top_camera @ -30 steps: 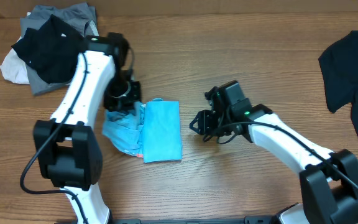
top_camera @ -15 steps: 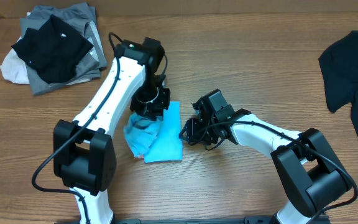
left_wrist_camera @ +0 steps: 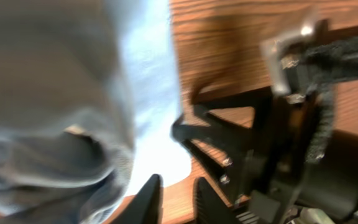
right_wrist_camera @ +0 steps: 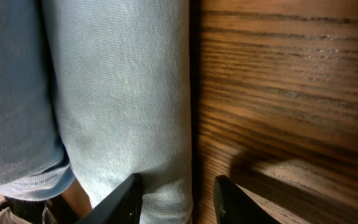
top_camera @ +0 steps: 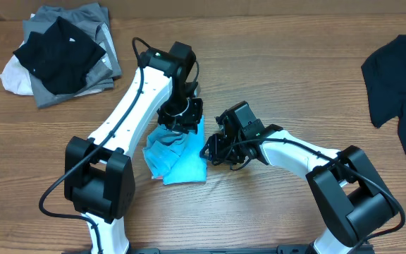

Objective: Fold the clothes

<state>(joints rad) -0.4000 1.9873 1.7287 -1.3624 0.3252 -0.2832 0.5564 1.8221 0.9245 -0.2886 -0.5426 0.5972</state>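
The light sky-blue T-shirt (top_camera: 182, 161) lies partly folded on the wooden table, with its left part crumpled. It fills the left of the left wrist view (left_wrist_camera: 73, 93) and the right wrist view (right_wrist_camera: 117, 93). My left gripper (top_camera: 182, 118) hangs over the shirt's top edge; its fingers (left_wrist_camera: 173, 200) are a little apart, with bare wood between them and the cloth beside the left finger. My right gripper (top_camera: 210, 149) is at the shirt's right edge; its fingers (right_wrist_camera: 179, 200) are open and straddle the folded edge.
A pile of black, grey and off-white garments (top_camera: 58, 53) lies at the back left. A black garment (top_camera: 400, 77) lies at the right edge. The two arms are close together near the table's middle.
My left gripper moved right, and the crumpled part of the blue shirt shifted right with it. My right gripper moved left up to the shirt's right edge.
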